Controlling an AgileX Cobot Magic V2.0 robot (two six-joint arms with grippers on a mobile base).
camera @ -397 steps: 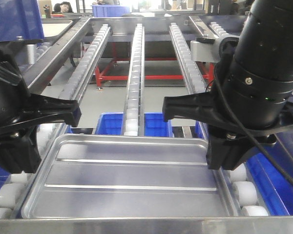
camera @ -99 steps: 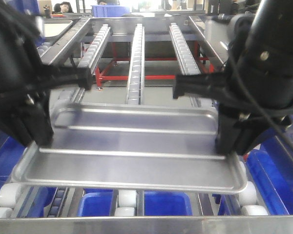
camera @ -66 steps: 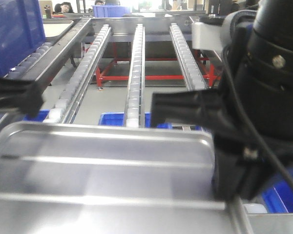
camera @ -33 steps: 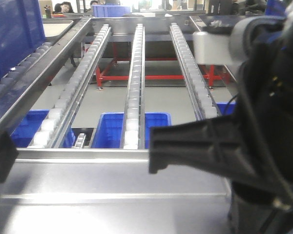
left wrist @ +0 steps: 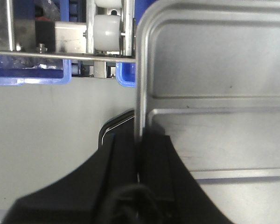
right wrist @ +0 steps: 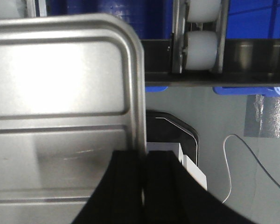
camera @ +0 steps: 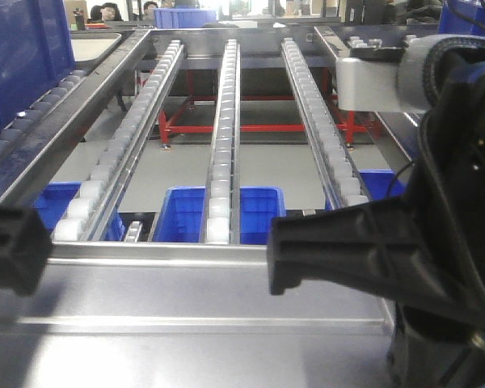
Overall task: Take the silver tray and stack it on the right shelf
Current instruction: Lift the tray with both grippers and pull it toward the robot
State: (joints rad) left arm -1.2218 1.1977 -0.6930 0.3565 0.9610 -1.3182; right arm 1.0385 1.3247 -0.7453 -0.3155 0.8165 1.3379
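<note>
Both arms are holding the silver tray (camera: 186, 323) in the air, just in front of the roller rack's (camera: 218, 162) front edge. The left gripper (left wrist: 140, 142) is pinching its left rim and the right gripper (right wrist: 143, 161) its right rim, likely keeping it from tipping.

Silver tray (camera: 186, 323): shiny, shallow, rounded corners (right wrist: 126, 35), raised ridges across the floor (left wrist: 214, 100). It is held about level, clamped at both side rims. Right shelf (camera: 218, 174): steel-framed, white-roller lanes, seen just beyond the tray's far rim.
</note>
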